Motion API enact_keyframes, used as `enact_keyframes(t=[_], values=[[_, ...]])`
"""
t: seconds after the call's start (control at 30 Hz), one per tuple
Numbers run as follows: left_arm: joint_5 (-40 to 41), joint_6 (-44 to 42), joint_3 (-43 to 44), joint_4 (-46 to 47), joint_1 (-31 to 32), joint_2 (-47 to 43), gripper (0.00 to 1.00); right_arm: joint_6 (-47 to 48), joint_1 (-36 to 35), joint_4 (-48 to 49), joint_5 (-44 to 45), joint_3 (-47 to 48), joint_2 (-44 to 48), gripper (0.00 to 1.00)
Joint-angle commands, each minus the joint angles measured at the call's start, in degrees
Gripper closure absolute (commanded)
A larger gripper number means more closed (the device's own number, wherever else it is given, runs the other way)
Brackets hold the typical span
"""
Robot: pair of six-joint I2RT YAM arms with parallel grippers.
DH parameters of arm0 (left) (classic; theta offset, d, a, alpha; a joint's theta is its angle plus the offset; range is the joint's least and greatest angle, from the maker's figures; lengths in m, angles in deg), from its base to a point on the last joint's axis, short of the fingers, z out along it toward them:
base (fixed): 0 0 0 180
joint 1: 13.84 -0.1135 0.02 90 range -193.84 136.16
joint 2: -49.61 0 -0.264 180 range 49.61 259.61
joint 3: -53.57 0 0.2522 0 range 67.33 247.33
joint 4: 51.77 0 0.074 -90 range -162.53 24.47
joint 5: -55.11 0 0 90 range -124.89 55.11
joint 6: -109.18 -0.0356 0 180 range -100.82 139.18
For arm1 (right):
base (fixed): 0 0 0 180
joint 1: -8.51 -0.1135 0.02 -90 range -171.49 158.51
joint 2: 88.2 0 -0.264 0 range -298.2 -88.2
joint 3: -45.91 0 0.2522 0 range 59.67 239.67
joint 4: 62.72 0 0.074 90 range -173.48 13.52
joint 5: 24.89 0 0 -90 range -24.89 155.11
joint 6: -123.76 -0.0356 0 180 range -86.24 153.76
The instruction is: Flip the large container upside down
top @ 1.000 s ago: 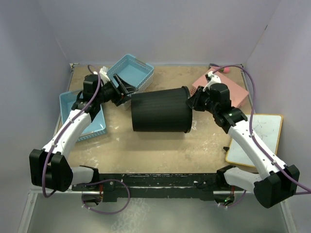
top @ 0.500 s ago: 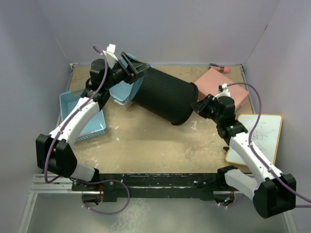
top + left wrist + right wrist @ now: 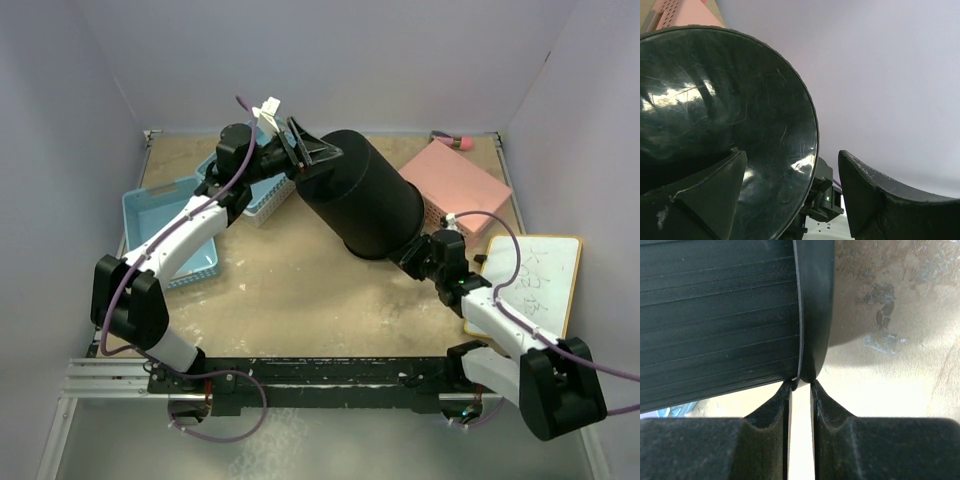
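Note:
The large container [image 3: 365, 205] is a tall round black ribbed bin. It is tilted steeply, with its closed base up at the back left and its rim low at the front right. My left gripper [image 3: 315, 152] is open at the raised base. In the left wrist view the glossy base [image 3: 715, 100] fills the left side; one finger lies against it and the other stands apart, with the left gripper [image 3: 792, 155] straddling the base's edge. My right gripper [image 3: 412, 252] is shut on the bin's rim. The right wrist view shows the right gripper [image 3: 801, 381] pinching the rim lip of the bin [image 3: 715, 315].
Two blue baskets sit at the left, one [image 3: 165, 220] by the wall and one [image 3: 255, 195] under my left arm. A pink basket [image 3: 460, 185] lies at the back right. A whiteboard [image 3: 535, 285] lies at the right. A small pink object [image 3: 455, 143] is by the back wall. Walls enclose three sides.
The bin lay on its side; now its base is raised and swung up and right by my left gripper. My right gripper moved nearer and lower with the rim.

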Motion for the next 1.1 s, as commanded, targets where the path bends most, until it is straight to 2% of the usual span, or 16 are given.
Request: enact_keyframes(t=[0.0, 0.17, 0.27, 0.37, 0.53, 0.8, 0.97, 1.07], values=[[-0.17, -3.63, 4.62, -1.47, 0.01, -0.65, 0.29, -0.95, -0.25, 9.35, -0.75, -0.29, -4.53, 0.96], [1.79, -9.11, 7.69, -8.06, -0.02, -1.50, 0.28, -2.76, -0.21, 16.34, -3.75, 0.12, -11.82, 0.81], [4.18, -12.82, 9.62, -12.89, 0.05, -2.31, 0.26, -2.98, -0.21, 19.05, -4.81, 1.63, -15.60, 0.67], [6.69, -16.80, 11.66, -18.11, 0.01, -3.00, 0.26, -2.55, -0.21, 19.38, -5.19, 3.17, -17.76, 0.54], [10.92, -21.46, 13.74, -23.66, -0.05, -4.34, 0.25, 1.31, -0.21, 14.30, -4.24, 5.02, -16.81, 0.38], [21.64, -29.05, 12.92, -33.08, -2.67, -7.97, 0.25, 15.96, -0.32, 1.19, -6.69, 7.62, -9.68, 0.35], [26.37, -30.09, 7.08, -37.17, -10.79, -11.82, 0.24, 19.27, -2.64, 5.81, -14.57, 6.94, -6.59, 0.35], [30.68, -30.46, 3.41, -38.86, -13.80, -14.66, 0.24, 18.58, -7.95, 12.30, -14.17, 8.22, -9.63, 0.33]])
